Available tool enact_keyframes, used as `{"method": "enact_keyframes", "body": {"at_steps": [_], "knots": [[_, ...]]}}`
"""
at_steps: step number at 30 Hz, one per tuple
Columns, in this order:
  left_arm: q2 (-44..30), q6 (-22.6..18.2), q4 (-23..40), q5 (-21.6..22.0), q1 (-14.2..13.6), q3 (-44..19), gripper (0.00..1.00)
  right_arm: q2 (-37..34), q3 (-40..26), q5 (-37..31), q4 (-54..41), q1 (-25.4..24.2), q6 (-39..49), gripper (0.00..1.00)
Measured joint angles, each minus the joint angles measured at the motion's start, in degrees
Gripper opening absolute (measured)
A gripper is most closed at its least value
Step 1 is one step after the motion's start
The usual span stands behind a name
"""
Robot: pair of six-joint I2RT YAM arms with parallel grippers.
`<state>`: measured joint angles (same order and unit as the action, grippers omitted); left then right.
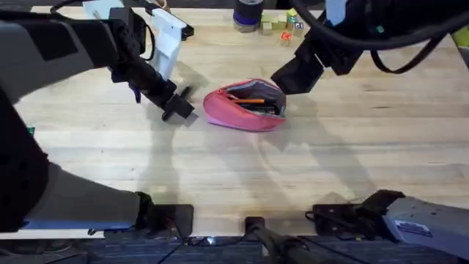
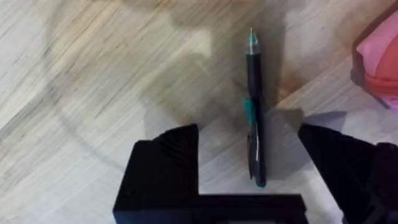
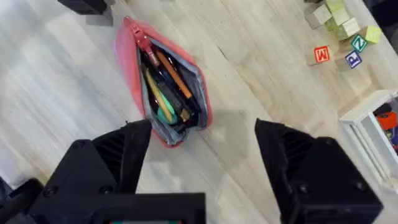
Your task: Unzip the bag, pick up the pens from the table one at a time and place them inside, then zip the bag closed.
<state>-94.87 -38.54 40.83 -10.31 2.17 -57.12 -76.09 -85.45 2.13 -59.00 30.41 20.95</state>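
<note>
Left end effector wide open, empty, straddling black pen on worktop, beside open pink pouch. You probably want to drop straight down, pinch mid-barrel. Right end effector open, empty, above pouch.

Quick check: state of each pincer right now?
Left pincer: open, fingers either side of the black pen on the table, not yet gripping.
Right pincer: open, empty, above the open bag.
</note>
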Motion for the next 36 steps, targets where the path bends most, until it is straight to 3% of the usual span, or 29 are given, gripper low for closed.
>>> {"method": "enact_keyframes", "body": {"at_steps": [12,16,21,23,28,30,36], "knots": [[0.0,0.0,0.0,0.0,0.0,0.0,0.982,0.0,0.0,0.0,0.0,0.0,0.0,0.995],[0.0,0.0,-0.1,-0.2,0.0,0.0,0.718,0.0,0.0,0.0,0.0,0.0,0.0,0.996],[0.0,0.3,0.1,-1.0,-0.2,0.0,0.285,0.0,0.0,0.0,0.0,0.0,0.0,0.996],[0.0,0.4,0.3,-1.5,-0.3,0.0,0.189,0.0,0.0,0.0,0.0,0.0,0.0,0.995],[0.0,0.4,0.4,-1.7,-0.3,0.0,0.134,0.0,0.0,0.0,0.0,0.0,0.0,0.995],[0.0,0.5,0.3,-2.1,-0.3,-0.1,0.058,0.0,0.0,0.0,0.0,0.0,0.0,0.995],[0.0,1.2,0.2,-2.1,-0.4,-0.1,0.05,0.0,0.0,0.0,0.0,0.0,-0.1,0.996]]}}
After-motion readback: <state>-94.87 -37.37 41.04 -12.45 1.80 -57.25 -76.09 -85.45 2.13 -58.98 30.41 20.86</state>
